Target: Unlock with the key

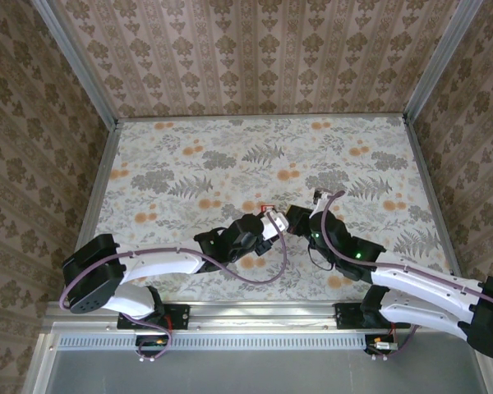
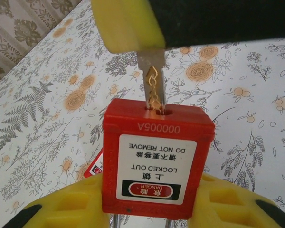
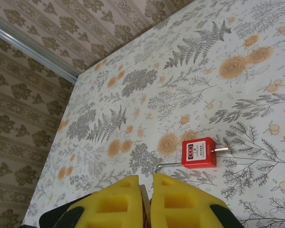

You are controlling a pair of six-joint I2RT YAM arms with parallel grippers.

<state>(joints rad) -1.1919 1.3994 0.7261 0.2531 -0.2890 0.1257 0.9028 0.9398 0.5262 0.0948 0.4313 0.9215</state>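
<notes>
Above the middle of the counter (image 1: 189, 164), the left end effector (image 1: 269, 223) is clamped on the red padlock (image 2: 156, 161). The right end effector (image 3: 145, 183) is pinched shut on the key (image 2: 152, 71), whose tip is at the keyhole. Insertion looks barely begun, so the next move likely calls for seating the key and twisting it against a firm hold; the label reads "DANGER", "LOCKED OUT", "DO NOT REMOVE", with "000005A" stamped above.
</notes>
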